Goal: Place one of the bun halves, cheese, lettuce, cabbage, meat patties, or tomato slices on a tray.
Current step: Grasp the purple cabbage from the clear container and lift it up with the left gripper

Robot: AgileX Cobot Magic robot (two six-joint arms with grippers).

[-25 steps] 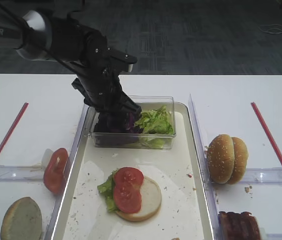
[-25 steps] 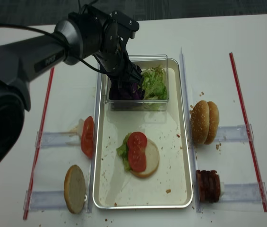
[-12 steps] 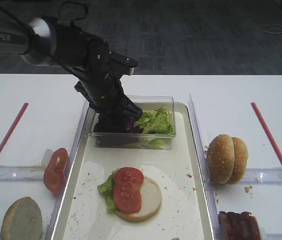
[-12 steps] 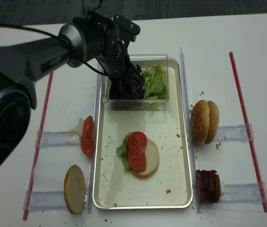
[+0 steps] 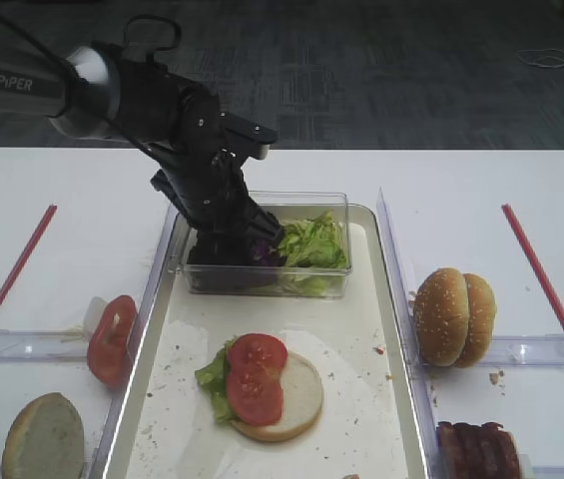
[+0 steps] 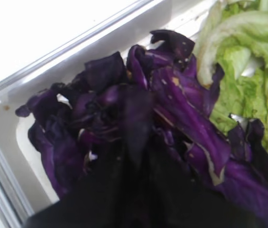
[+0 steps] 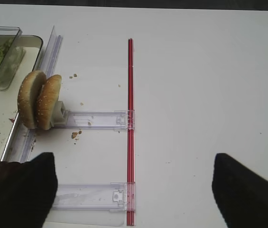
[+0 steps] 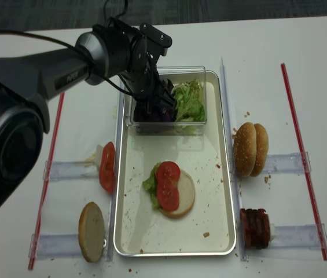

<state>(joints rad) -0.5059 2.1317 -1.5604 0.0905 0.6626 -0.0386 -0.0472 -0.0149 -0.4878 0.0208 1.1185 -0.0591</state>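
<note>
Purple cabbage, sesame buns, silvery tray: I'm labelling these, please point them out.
Crinkly purple cabbage (image 6: 181, 99), left wrist view, leaf middle.
Golden sesame bun halves (image 5: 453, 315), exterior high view, crust.
Rectangular silvery tray (image 8: 209, 226), realsense view, bare floor.

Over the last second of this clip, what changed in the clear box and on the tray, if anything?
The left claw, already down in the clear plastic box, closed its jaws into the purple cabbage; the arm above shifted slightly. Nothing has been lifted out yet. The lettuce, the tray, the bun half with tomato slices on it, and the side items stayed put.
</note>
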